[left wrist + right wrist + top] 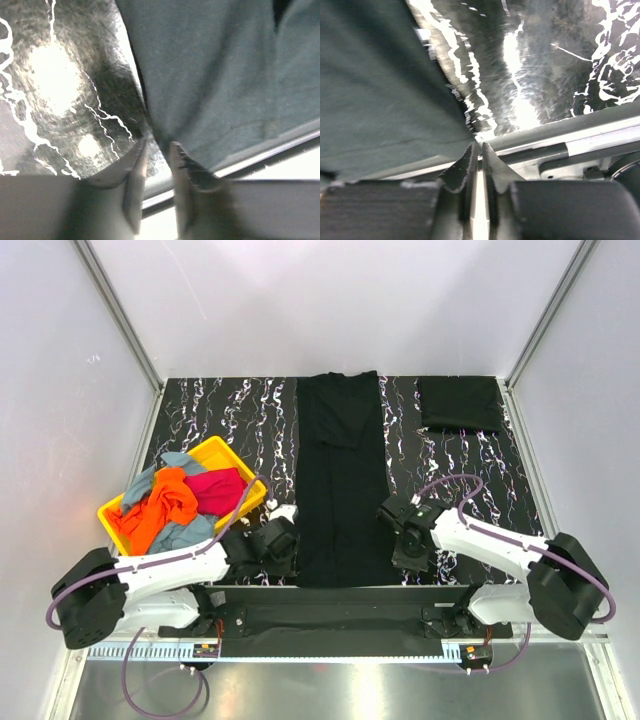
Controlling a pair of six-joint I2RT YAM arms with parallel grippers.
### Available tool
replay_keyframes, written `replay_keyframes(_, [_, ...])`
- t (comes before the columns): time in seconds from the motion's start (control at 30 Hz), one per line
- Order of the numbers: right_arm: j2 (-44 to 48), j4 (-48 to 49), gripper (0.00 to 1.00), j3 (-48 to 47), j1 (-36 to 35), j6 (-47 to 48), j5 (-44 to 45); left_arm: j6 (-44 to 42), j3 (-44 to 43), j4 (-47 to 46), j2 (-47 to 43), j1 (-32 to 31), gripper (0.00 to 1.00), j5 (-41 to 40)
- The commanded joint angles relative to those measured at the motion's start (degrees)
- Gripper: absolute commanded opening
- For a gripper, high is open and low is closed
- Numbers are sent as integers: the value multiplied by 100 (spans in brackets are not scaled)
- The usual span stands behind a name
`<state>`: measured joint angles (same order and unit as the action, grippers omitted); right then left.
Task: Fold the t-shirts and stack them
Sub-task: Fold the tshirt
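Observation:
A black t-shirt (343,480), folded into a long strip, lies flat down the middle of the table. My left gripper (277,540) is low at the strip's near left edge. In the left wrist view the gripper (156,150) is nearly shut, with the shirt's (220,75) corner between its tips. My right gripper (405,533) is at the near right edge. In the right wrist view the gripper (477,147) is pinched shut on the shirt's (380,90) corner. A folded black shirt (460,403) lies at the back right.
A yellow bin (225,452) of orange, pink and grey-blue shirts (165,505) stands at the left, right behind my left arm. The table's near rail (580,142) runs just below both grippers. Grey walls close in the sides and back.

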<state>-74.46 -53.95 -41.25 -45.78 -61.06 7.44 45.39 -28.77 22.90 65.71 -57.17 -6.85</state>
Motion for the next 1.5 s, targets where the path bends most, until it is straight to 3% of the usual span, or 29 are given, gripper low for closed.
replay_keyframes(0.0, [264, -246, 18, -409, -98, -20, 73, 120, -49, 13, -348, -40, 41, -45])
replay_keyframes(0.2, [520, -117, 21, -1147, -107, 41, 56, 199, -155, 92, -964, -40, 52, -9])
replay_keyframes(0.57, [-1026, 482, 27, -797, -98, 199, -103, 155, 91, -337, -261, -40, 61, 158])
replay_keyframes(0.83, [-1168, 334, 23, -480, -159, 42, 90, 128, 100, -576, 90, -40, 59, 114])
replay_keyframes(1.1, [-599, 87, 34, -541, -142, 68, -15, 111, 109, -602, 284, -40, 54, 184])
replay_keyframes(1.2, [-246, -185, 43, -726, -159, 59, 204, 102, 153, -602, 275, -40, 46, 202])
replay_keyframes(1.33, [-315, -256, 48, -735, -1, 252, 48, 128, 179, -628, 293, -40, 22, 281])
replay_keyframes(1.37, [-367, -239, 48, -691, 16, 287, -84, 128, 197, -628, 284, -40, 12, 290])
replay_keyframes(1.43, [-377, -116, 48, -481, 8, 287, -199, 128, 223, -611, 188, -40, 0, 298])
replay_keyframes(1.47, [-342, -28, 49, -410, 8, 287, -278, 137, 249, -567, 83, -40, 0, 290])
